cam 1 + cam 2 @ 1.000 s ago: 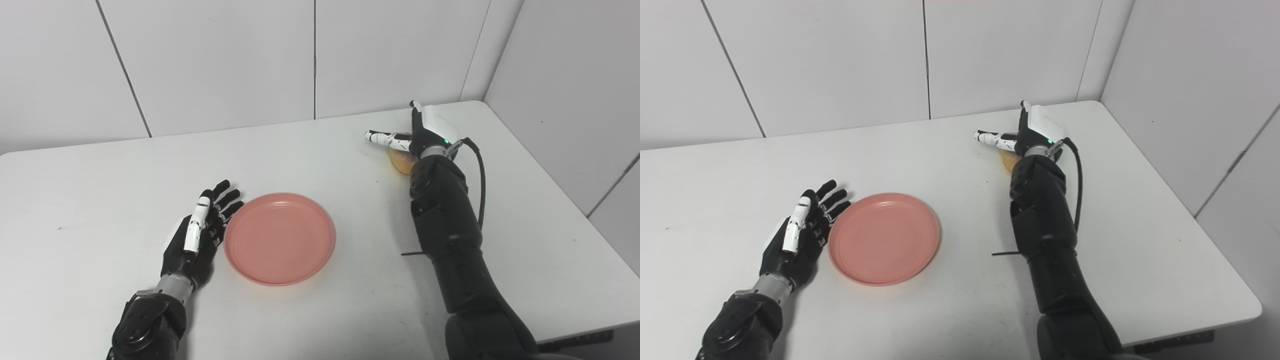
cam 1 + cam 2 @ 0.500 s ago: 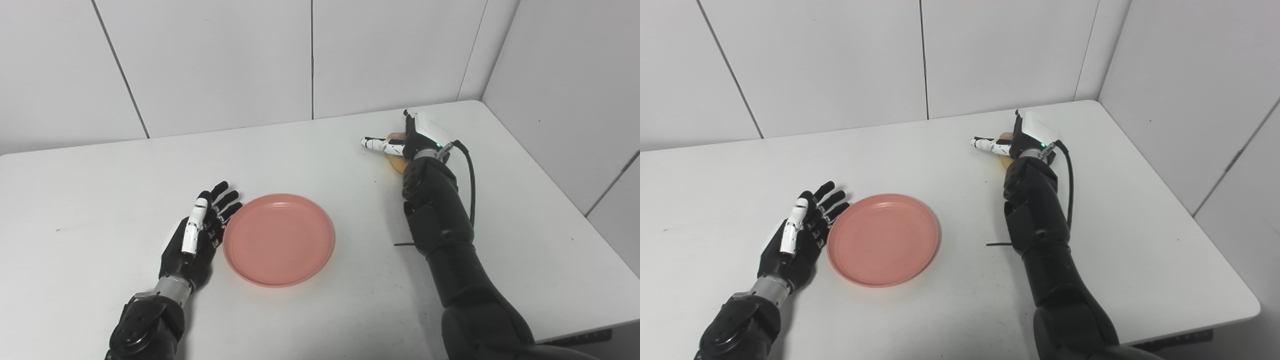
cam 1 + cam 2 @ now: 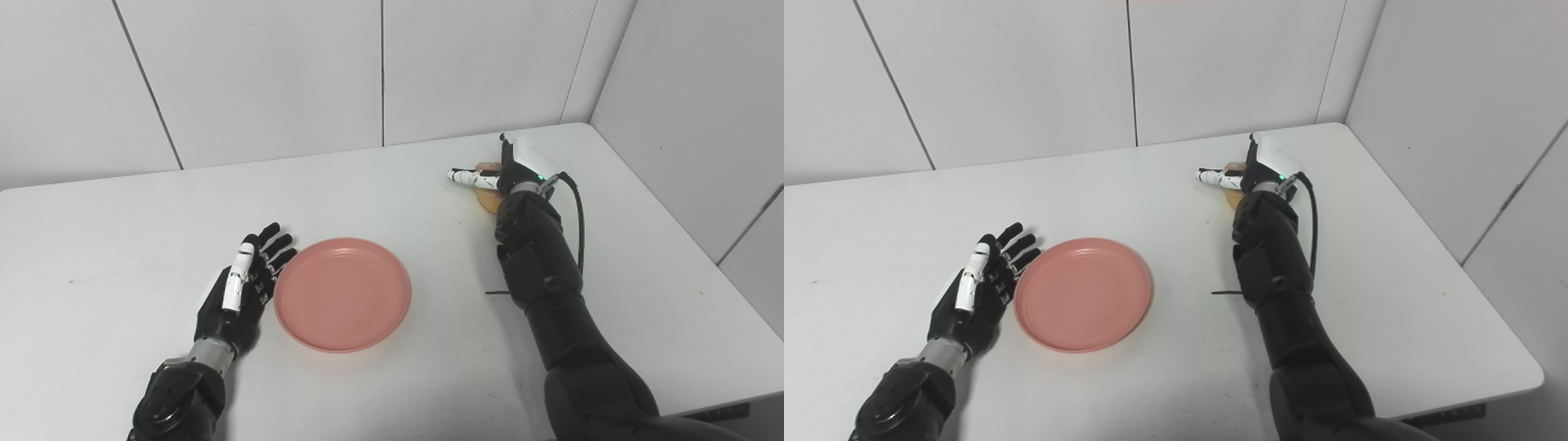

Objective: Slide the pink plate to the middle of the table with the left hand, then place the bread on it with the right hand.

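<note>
The pink plate (image 3: 342,294) lies flat near the middle of the white table (image 3: 122,202). My left hand (image 3: 239,294) rests open beside the plate's left rim, palm toward it, fingertips at the edge. At the far right my right hand (image 3: 519,164) sits over the bread (image 3: 488,201), a tan piece that peeks out under the wrist and between thumb and fingers. The thumb sticks out to the left. The other fingers are hidden behind the back of the hand, so its grip on the bread does not show.
A black cable (image 3: 577,208) loops off the right wrist. White wall panels close the back and the right side, and the table's right corner (image 3: 582,127) lies just beyond the right hand. A black tie (image 3: 495,293) juts from the right forearm.
My right hand has settled lower around the bread and its forearm has dropped toward the table. The left hand and the plate have stayed where they were; the camera shifted slightly.
</note>
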You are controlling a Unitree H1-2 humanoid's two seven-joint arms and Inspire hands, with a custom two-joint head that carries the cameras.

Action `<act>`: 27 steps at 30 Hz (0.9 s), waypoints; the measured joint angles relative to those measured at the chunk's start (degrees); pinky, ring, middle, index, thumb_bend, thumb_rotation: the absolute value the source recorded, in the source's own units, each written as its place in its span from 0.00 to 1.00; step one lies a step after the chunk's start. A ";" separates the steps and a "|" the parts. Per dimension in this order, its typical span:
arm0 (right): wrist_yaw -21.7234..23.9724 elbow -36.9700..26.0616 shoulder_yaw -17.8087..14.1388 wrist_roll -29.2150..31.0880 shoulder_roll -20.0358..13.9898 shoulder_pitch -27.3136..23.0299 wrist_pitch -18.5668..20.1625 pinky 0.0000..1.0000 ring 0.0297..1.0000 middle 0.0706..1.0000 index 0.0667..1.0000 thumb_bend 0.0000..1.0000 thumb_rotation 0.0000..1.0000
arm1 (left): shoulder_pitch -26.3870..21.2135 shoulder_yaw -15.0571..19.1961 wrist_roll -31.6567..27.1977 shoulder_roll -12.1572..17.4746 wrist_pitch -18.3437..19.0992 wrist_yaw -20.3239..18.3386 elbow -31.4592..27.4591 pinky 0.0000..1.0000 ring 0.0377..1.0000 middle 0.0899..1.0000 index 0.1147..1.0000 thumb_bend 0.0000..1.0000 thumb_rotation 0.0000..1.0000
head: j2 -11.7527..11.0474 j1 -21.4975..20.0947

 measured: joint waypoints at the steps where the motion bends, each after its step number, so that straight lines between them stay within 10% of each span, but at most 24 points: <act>1: -0.14 0.33 0.05 0.22 -0.14 0.00 0.00 0.76 0.86 0.90 0.87 0.99 0.57 | 0.00 0.00 0.00 0.01 0.00 -0.02 0.00 0.91 0.89 0.89 0.88 0.36 1.00 | -0.17 0.09; 24: -3.79 4.33 2.90 3.55 -2.30 -0.82 0.00 0.65 0.78 0.80 0.82 0.87 0.39 | -0.01 -0.02 -0.03 -0.09 -0.01 -0.10 0.10 0.90 0.89 0.89 0.88 0.35 1.00 | -0.44 0.62; 27: -4.19 4.60 2.49 3.93 -2.30 -1.00 0.00 0.41 0.52 0.61 0.74 0.87 0.30 | -0.01 -0.04 -0.02 -0.14 0.00 -0.10 0.09 0.90 0.89 0.89 0.88 0.35 1.00 | -0.44 0.62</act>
